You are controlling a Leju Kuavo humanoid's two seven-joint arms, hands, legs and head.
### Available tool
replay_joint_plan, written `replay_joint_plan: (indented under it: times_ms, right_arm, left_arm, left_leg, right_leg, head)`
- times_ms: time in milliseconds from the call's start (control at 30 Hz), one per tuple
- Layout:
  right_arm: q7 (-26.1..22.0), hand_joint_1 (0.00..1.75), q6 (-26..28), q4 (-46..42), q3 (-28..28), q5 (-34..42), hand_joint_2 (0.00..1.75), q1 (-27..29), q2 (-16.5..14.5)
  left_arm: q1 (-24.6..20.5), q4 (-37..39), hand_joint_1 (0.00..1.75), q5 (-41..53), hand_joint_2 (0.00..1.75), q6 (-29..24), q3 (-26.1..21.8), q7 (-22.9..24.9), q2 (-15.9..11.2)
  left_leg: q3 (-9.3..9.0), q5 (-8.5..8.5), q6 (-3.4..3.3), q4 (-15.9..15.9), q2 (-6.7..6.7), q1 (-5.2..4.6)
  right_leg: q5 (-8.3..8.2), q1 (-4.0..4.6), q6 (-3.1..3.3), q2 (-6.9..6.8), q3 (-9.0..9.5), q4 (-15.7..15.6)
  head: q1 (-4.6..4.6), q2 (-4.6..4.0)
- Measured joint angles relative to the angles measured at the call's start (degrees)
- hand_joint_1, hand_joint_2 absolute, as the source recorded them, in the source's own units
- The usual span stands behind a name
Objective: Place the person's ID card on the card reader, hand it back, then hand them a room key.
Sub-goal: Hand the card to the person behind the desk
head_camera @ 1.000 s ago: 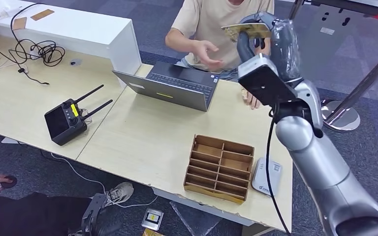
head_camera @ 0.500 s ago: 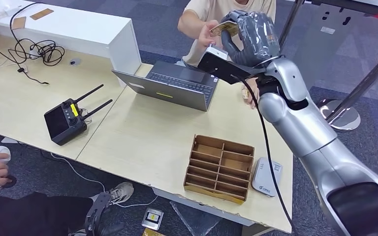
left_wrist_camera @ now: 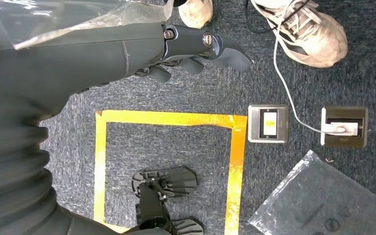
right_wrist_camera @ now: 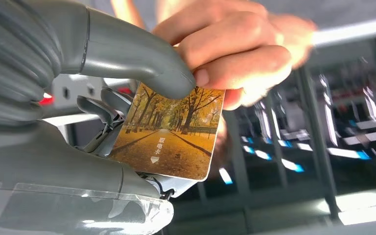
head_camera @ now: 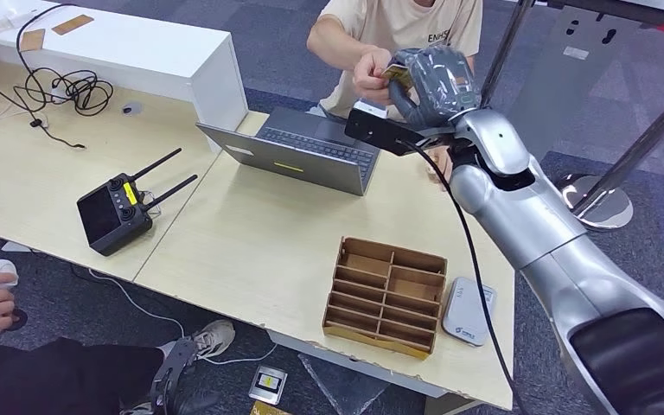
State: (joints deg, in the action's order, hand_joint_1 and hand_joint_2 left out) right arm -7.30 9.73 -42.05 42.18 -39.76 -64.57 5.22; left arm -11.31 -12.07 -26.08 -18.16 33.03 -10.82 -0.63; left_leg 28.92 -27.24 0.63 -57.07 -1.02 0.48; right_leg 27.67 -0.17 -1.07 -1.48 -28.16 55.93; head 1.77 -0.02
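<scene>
Right hand [head_camera: 432,73] raised over desk [head_camera: 259,242]; fingers clamped on card [right_wrist_camera: 169,132]; person's hand [right_wrist_camera: 230,51] pinched its far edge; left hand [left_wrist_camera: 186,49] hung empty, fingers apart.

Silver arm [head_camera: 536,225], grey ribbed hand [head_camera: 437,73]

We cannot read the small print on the card [right_wrist_camera: 169,132], and its near corner is tucked behind the right hand [right_wrist_camera: 93,98], whose darker fingers [right_wrist_camera: 105,115] are mostly covered. The person's hand [right_wrist_camera: 235,54] is blurred and cut off by the picture's top edge. In the head view the card [head_camera: 397,74] is a sliver between both hands. Behind, the background is smeared.
</scene>
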Motion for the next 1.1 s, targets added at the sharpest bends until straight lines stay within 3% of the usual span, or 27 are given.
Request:
replay_joint_plan:
  times_ms: [133,167,267,300,533,667,800,933,967,1100]
  right_arm:
    - [-0.09,1.71,-0.2,1.56,0.35,1.04,1.75,0.0,0.0]
    - [-0.33,1.27,-0.75,2.5,0.41,2.71,1.75,0.01,0.01]
    - [-3.43,0.0,-5.61,4.78,-1.54,15.05,0.44,0.25,0.03]
    - [-4.53,0.0,-6.86,5.11,-2.38,18.48,0.0,0.37,0.03]
    - [-7.07,0.0,-8.16,2.89,-5.89,27.99,0.0,1.96,0.63]
    - [-5.82,0.0,-8.04,-1.4,-7.12,30.99,1.75,3.62,1.83]
    - [-2.92,0.0,-6.62,-7.21,-7.29,29.88,1.75,5.15,3.58]
    - [-0.22,0.0,-4.99,-13.11,-7.1,26.7,0.0,6.38,5.42]
    - [0.09,0.0,-4.82,-14.32,-7.07,26.21,0.0,6.64,5.8]
    - [2.16,0.0,-2.36,-19.22,-6.81,20.3,1.75,8.05,7.56]
  left_arm:
    - [0.05,0.0,0.0,0.0,1.75,0.04,0.15,0.02,0.02]
    - [0.07,0.01,0.0,0.0,1.75,0.07,0.24,0.07,0.02]
    - [0.18,0.02,0.0,-0.14,1.75,0.05,0.46,0.18,0.02]
    - [0.23,0.02,0.0,-0.21,1.75,0.03,0.49,0.15,0.02]
    - [0.85,0.02,0.0,-0.77,1.75,-0.49,0.52,-0.1,0.01]
    - [1.45,0.02,0.0,-1.11,1.75,-0.76,0.52,-0.18,-0.02]
    - [1.89,0.02,0.0,-1.63,1.75,-0.94,0.52,-0.79,-0.07]
    - [2.16,0.02,0.0,-2.04,1.75,-1.04,0.52,-1.16,-0.08]
    - [2.18,0.02,0.0,-2.09,1.75,-1.05,0.52,-1.16,-0.09]
    - [2.33,0.03,0.0,-2.64,1.75,-1.3,0.51,-1.18,-0.12]
  left_leg:
    - [0.01,0.0,0.0,-0.01,0.0,0.0]
    - [0.01,0.0,0.0,-0.01,0.0,0.0]
    - [0.02,0.0,0.0,-0.02,0.01,0.0]
    - [0.02,0.0,0.0,-0.02,0.01,0.0]
    - [0.01,0.0,0.0,-0.03,0.01,0.0]
    - [0.01,0.0,0.0,-0.03,0.02,0.0]
    - [0.01,0.0,0.0,-0.04,0.02,0.0]
    - [0.01,0.0,0.0,-0.04,0.02,0.0]
    - [0.01,0.0,0.0,-0.04,0.02,0.0]
    - [0.0,0.0,0.0,-0.04,0.02,0.0]
  right_leg:
    - [0.0,0.0,0.0,0.0,-0.02,0.0]
    - [0.0,0.0,0.0,0.0,-0.02,0.0]
    - [0.0,0.0,0.0,0.01,-0.05,0.0]
    - [0.0,0.0,0.0,0.01,-0.05,0.0]
    - [0.0,0.0,0.0,0.01,-0.05,0.0]
    - [0.0,0.0,0.0,0.01,-0.06,0.0]
    - [0.0,0.0,0.0,0.02,-0.07,0.0]
    - [0.0,0.0,0.0,0.02,-0.07,0.0]
    - [0.0,0.0,0.0,0.02,-0.07,0.0]
    - [0.0,0.0,0.0,0.02,-0.06,0.0]
  head:
    - [0.01,0.0]
    - [0.02,0.0]
    - [0.01,0.0]
    - [0.01,0.0]
    - [0.01,0.0]
    - [0.01,0.0]
    - [0.01,0.0]
    - [0.01,0.0]
    - [0.01,0.0]
    - [0.02,0.0]
